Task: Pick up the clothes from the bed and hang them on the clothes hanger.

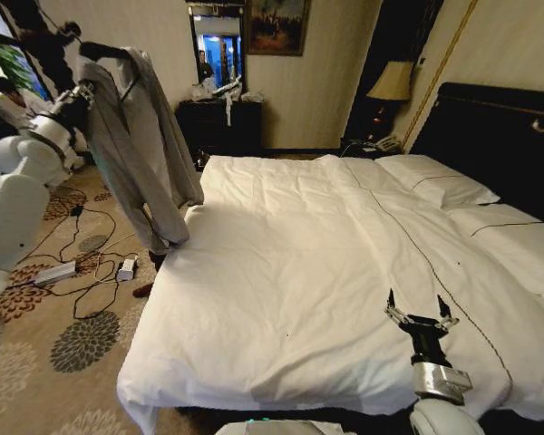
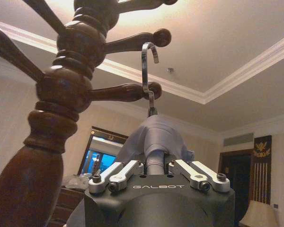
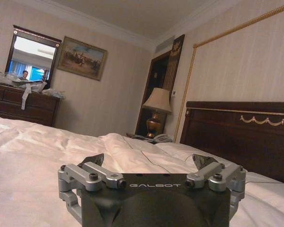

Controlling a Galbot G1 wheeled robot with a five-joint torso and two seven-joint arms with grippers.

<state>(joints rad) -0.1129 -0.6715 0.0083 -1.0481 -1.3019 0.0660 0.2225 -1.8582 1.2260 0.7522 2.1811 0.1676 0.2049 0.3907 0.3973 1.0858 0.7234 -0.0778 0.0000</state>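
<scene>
the clothes [image 1: 140, 145] are of thin, soft grey cloth with a matt surface, and the cloth falls in loose folds. the clothes hanger [image 2: 149, 71] has a hook of polished silvery metal that shines. the coat stand [image 2: 61, 94] is of dark turned wood with a glossy varnish. the bed [image 1: 290, 272] has a white cloth duvet, matt and a little wrinkled, and its headboard [image 3: 236, 132] is dark wood with a soft shine. the left gripper [image 2: 154, 176] and the right gripper [image 3: 151, 166] have brushed silvery metal finger links on a matt black body. the carpet [image 1: 82, 340] looks like rough patterned cloth.
</scene>
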